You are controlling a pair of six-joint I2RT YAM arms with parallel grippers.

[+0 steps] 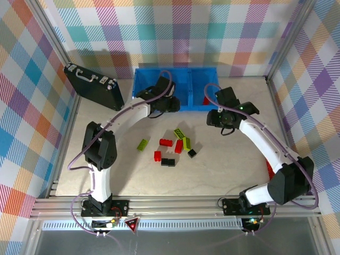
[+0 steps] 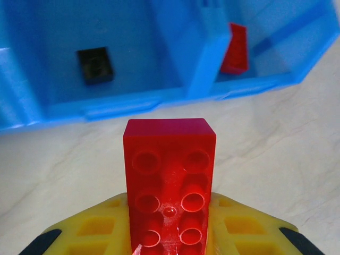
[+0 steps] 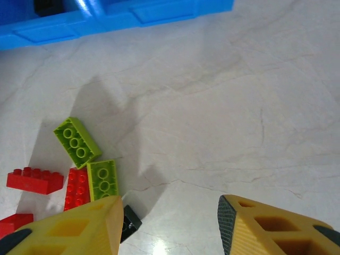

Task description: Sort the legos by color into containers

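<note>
Red lego (image 2: 170, 175) clamped in left claw (image 2: 170, 231) near blue bin (image 2: 122, 109); right claw (image 3: 169, 226) half open, empty, over counter (image 3: 239, 106).

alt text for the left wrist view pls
The left end effector grips a red brick in front of a blue bin on a pale table. One compartment holds a black brick; the next holds a second red brick.

It looks like a robot lab cell. An aluminium frame (image 1: 175, 204) boxes in a pale marbled tabletop (image 1: 228, 164). Plaid cloth (image 1: 26, 106) hangs as walls. A cabled left arm (image 1: 125, 119) and right arm (image 1: 260, 138) are bolted to the front rail.
</note>
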